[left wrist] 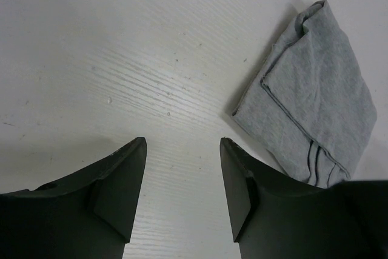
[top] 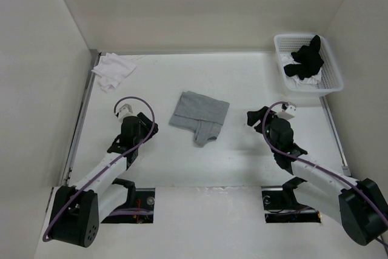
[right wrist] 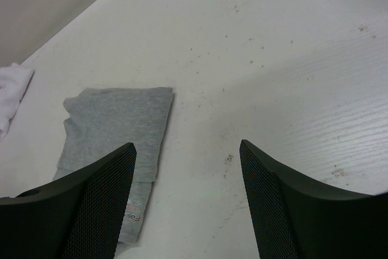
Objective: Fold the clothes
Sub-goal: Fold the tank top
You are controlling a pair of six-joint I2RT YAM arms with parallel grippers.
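The clothes, a heather-grey tank top (top: 199, 115), lie folded into a small rectangle at the middle of the white table, with a narrower strip sticking out at the near edge. My left gripper (top: 150, 127) stands open to the left of them and touches nothing. The left wrist view has its jaws (left wrist: 183, 144) wide over bare table, with the folded top (left wrist: 315, 101) to the right. My right gripper (top: 254, 117) stands open on the right, apart from the top. Its jaws (right wrist: 187, 147) frame bare table, and the grey fabric (right wrist: 115, 125) lies behind the left finger, a printed label showing.
A small white cloth (top: 113, 70) lies crumpled at the back left corner, and its edge shows in the right wrist view (right wrist: 9, 95). A white plastic basket (top: 330, 68) at the back right holds a black garment (top: 306, 57). Walls enclose the table on three sides.
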